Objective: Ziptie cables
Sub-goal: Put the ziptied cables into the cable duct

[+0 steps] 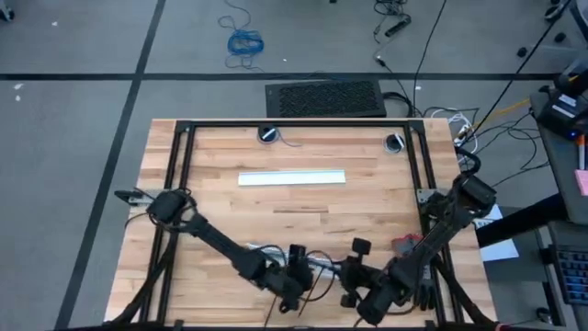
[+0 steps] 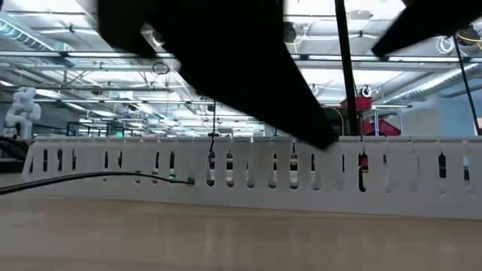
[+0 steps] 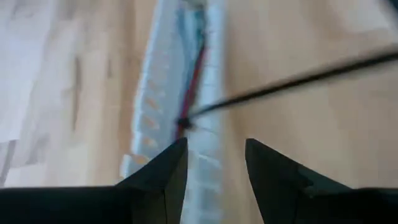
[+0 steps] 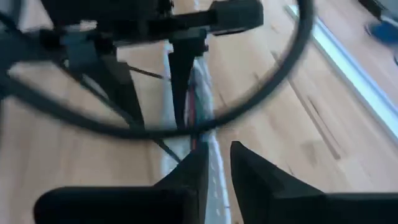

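A white slotted strip (image 3: 155,106) lies near the table's front edge, with the cables (image 3: 194,68), thin red and grey wires, lying in it. A thin dark ziptie (image 3: 292,79) meets the wires at one spot and runs off sideways over the wood. My left gripper (image 3: 216,163) is open just above this strip, one finger on either side of the wires. My right gripper (image 4: 219,157) faces it from the right along the same strip, open by a narrow gap. In the high view, my left gripper (image 1: 296,274) and my right gripper (image 1: 352,278) are close together.
A smooth white strip (image 1: 292,177) lies across the table's middle. Two round fittings (image 1: 268,135) sit near the far edge. A dark frame (image 1: 303,122) runs round the table top. The low view shows a slotted strip (image 2: 248,169) with a thin dark line (image 2: 90,178) before it.
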